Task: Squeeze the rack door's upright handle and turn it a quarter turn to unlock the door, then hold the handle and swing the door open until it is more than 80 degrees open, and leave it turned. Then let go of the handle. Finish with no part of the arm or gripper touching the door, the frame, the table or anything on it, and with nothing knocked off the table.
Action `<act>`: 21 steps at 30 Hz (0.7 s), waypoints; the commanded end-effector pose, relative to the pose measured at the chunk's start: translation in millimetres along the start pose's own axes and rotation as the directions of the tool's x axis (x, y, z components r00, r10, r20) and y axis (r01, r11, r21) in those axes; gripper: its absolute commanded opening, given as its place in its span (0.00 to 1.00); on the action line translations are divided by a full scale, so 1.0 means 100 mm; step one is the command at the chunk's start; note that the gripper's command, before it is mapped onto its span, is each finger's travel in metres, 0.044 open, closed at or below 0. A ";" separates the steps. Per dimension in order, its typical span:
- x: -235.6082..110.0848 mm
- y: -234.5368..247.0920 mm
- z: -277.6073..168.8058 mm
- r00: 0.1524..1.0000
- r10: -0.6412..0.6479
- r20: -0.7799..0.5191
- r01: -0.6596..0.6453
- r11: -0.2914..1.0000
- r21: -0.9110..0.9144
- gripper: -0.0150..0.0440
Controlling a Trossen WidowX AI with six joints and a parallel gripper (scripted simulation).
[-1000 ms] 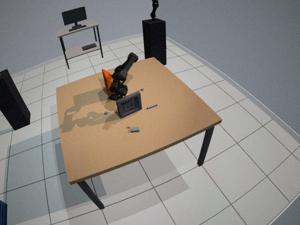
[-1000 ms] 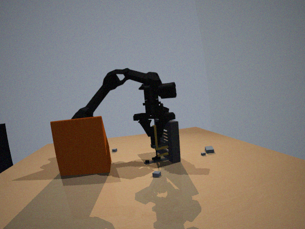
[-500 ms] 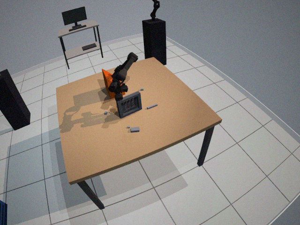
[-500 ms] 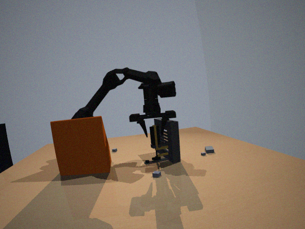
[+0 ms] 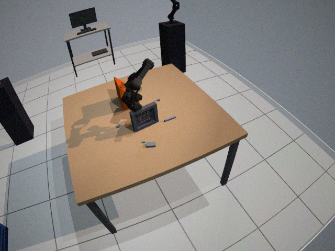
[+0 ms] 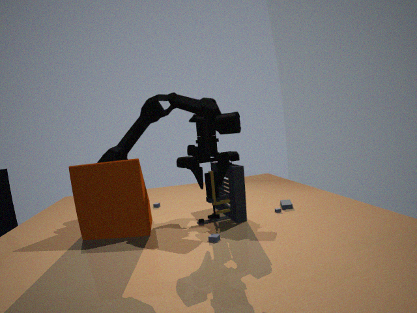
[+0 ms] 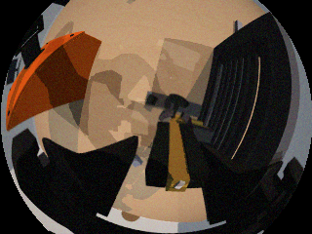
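One big tan table (image 5: 189, 140) (image 6: 336, 252) (image 7: 112, 29) is what we see first, with a tall black stand (image 5: 172, 45) behind it and a desk (image 5: 73, 34) holding a dark screen (image 5: 82, 17). On the table we have a black arm (image 5: 142, 72) (image 6: 134, 134) that bends up and over, next to an orange box (image 6: 111, 202) (image 7: 68, 68). The gray rack (image 5: 132, 121) (image 6: 238, 192) (image 7: 244, 44) stands upright near the box. Our gripper (image 6: 209, 188) (image 7: 170, 144) points down beside the rack. Its two fingers are spread apart and pinch nothing. The upright handle (image 6: 212, 186) (image 7: 177, 151), black with a yellow strip, is between them, closer to one finger. We can't tell if that finger touches it. Then we see small gray things lying on the table: a thin bar (image 5: 169, 118) by the rack, a flat block (image 5: 150, 144) (image 6: 286, 204) with a tiny bit (image 5: 143, 141) (image 6: 277, 210) just beside it, and one little lump (image 5: 118, 125) (image 6: 214, 238) near the rack.
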State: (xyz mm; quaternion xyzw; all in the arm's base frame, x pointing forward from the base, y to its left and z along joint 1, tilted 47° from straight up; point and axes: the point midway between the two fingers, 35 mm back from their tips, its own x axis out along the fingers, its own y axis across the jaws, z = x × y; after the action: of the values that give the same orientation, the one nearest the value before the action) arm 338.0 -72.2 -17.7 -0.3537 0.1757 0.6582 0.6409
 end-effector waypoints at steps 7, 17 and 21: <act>0.02 -0.03 0.02 1.000 -0.007 0.005 0.007 0.999 -0.035 0.74; 0.02 -0.03 0.02 1.000 -0.007 0.005 0.007 0.999 -0.035 0.64; 0.02 -0.03 0.02 1.000 -0.007 0.005 0.007 0.999 -0.035 0.60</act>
State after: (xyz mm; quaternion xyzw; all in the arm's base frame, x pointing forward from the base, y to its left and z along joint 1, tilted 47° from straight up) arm 340.0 -68.8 -17.2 -0.3606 0.1648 0.6606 0.6375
